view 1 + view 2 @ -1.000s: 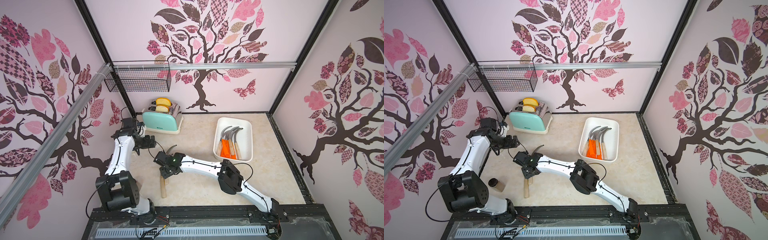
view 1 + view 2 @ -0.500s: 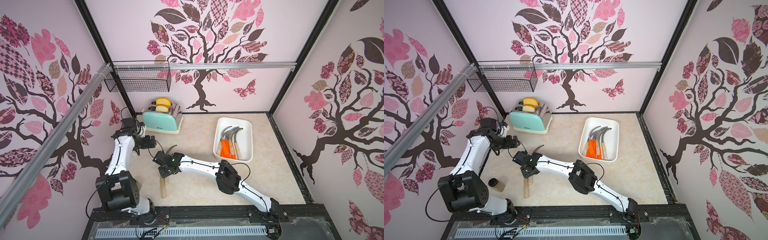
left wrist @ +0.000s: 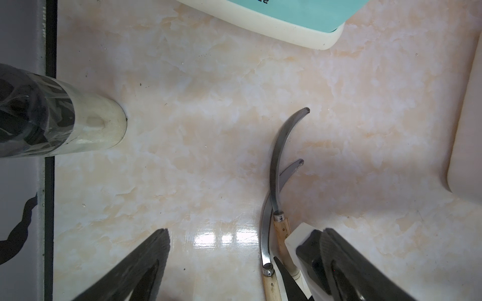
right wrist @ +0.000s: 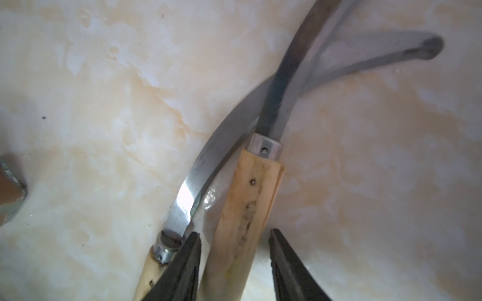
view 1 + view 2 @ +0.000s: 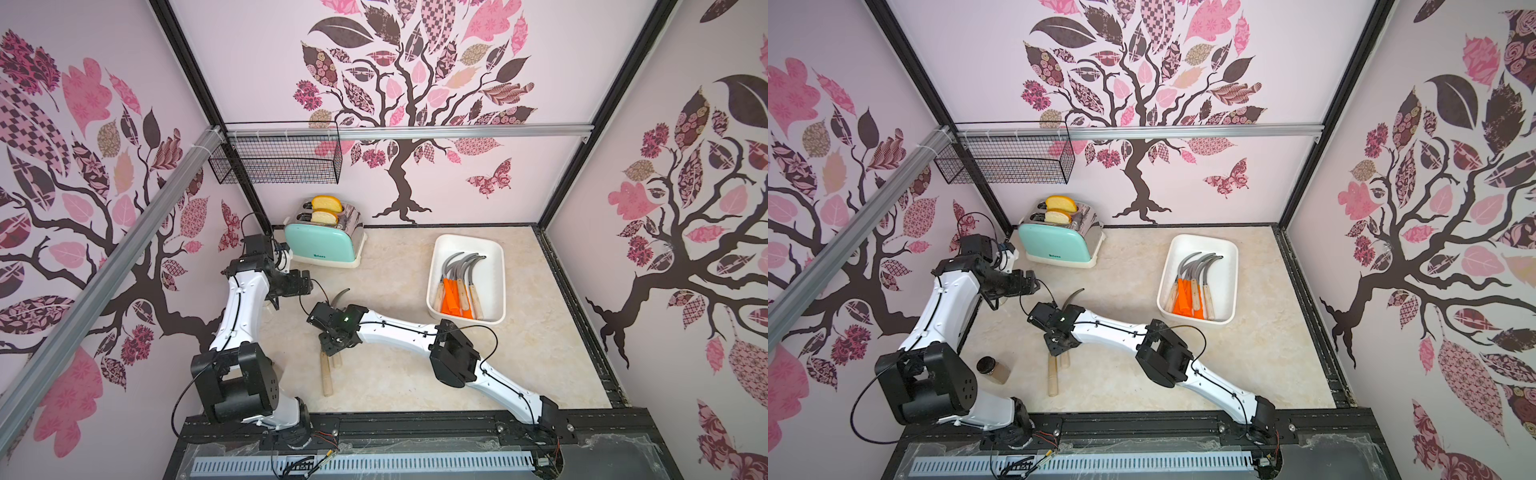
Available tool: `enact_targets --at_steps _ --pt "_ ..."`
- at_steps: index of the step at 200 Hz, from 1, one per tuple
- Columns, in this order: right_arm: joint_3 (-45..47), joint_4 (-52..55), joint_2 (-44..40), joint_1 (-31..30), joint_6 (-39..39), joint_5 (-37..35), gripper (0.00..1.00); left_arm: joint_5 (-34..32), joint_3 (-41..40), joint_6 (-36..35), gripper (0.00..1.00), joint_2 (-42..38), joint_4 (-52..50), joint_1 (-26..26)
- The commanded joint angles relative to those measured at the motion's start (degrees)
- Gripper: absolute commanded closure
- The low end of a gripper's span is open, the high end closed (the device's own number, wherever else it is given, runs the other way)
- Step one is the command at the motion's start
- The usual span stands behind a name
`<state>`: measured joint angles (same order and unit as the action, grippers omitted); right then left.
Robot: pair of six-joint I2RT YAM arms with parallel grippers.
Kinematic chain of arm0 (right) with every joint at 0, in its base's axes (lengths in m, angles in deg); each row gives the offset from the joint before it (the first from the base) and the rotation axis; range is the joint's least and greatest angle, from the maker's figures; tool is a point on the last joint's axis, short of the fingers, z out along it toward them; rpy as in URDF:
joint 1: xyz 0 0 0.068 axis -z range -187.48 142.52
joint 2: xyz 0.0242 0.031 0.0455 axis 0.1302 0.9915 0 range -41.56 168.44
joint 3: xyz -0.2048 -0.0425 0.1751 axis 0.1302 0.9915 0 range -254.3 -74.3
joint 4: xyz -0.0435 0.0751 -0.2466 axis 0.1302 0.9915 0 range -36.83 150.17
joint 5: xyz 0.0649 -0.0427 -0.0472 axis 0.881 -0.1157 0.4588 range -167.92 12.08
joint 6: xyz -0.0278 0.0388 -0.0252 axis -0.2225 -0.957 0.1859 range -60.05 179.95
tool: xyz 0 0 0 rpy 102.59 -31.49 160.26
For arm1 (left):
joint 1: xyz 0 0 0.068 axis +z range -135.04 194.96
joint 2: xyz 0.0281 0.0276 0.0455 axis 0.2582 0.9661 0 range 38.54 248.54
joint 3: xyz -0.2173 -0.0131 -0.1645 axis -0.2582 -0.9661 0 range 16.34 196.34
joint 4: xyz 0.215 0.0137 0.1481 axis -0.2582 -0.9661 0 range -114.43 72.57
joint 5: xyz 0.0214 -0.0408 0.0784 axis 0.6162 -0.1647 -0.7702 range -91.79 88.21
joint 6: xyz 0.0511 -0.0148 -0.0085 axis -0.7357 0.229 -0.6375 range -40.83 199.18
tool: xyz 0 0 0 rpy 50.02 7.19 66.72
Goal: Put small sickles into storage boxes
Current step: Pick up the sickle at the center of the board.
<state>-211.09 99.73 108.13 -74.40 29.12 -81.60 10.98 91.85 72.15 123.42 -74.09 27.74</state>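
The right gripper (image 4: 232,234) had its jaws partly open around the pale wooden handle of one sickle (image 4: 250,198). Its blade crossed over that of a second sickle (image 4: 200,166), which lay just beside it on the counter (image 5: 395,270). The left gripper (image 3: 244,230) hung near them, jaws spread wide with nothing between, while well apart on the right the white tray (image 5: 496,286) held the other sickles (image 5: 457,291), orange and wooden handles side by side, blades toward the back wall.

White arms (image 5: 399,330) — black joints (image 5: 453,353), cables (image 5: 183,399).
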Motion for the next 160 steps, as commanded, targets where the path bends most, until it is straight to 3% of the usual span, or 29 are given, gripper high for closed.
enact_targets --at_steps 1,160 --pt "-1.85 3.26 0.79 0.29 0.64 -1.44 0.53 0.99 1.38 -0.44 0.05 -0.53 -0.44 0.15" --pt "-2.32 9.69 1.67 0.46 3.19 -4.03 0.61 1.55 3.10 -0.20 0.05 0.13 -1.34 0.21"
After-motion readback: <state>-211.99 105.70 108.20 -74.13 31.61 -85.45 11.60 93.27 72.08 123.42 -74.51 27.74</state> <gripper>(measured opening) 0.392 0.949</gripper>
